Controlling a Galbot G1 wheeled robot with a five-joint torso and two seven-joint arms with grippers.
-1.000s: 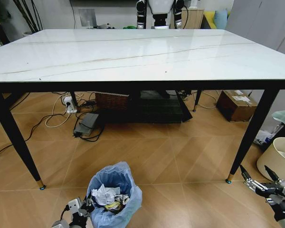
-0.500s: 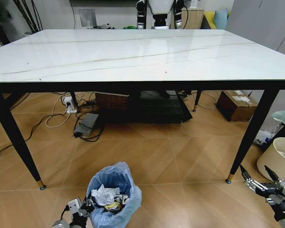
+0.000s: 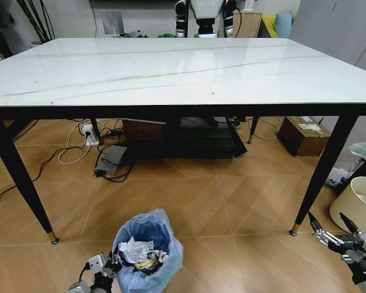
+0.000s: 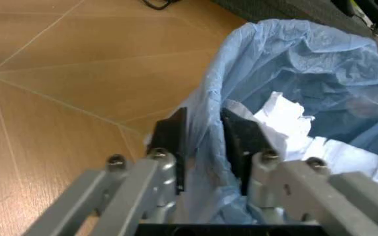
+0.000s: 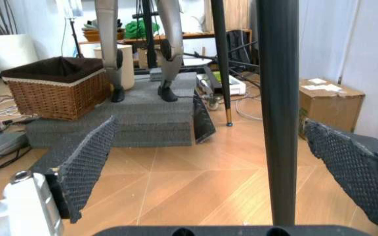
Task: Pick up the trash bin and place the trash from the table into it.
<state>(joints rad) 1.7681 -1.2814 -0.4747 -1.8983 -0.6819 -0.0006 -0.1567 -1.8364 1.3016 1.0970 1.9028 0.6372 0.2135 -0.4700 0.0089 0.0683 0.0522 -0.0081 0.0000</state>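
Jaws differ between the two arms. From the head view, the left gripper [image 3: 107, 268] sits low at the robot's left, pressed to the rim of the small round trash bin lined with crinkly blue plastic [image 3: 147, 249], which stands on the wooden floor in front of the large white marble-look table with slim black legs [image 3: 171, 70]. White tissues and a yellow wrapper, the trash [image 3: 139, 253], already lie inside, and the tabletop looks bare, so the job seems nearly finished. The right gripper [image 3: 333, 231] hangs spread wide near the right front table leg, close to a cream-white round bin [image 3: 355, 203].

Seen from the left wrist, both black pads [image 4: 171, 140] straddle the bag's edge [image 4: 205, 142], one inside and one outside: the jaws are opening to release the rim. Open floor lies beside it.

Looking from the right wrist, a table leg [image 5: 277, 108] stands right ahead between the open fingers [image 5: 87, 164], limiting forward travel.
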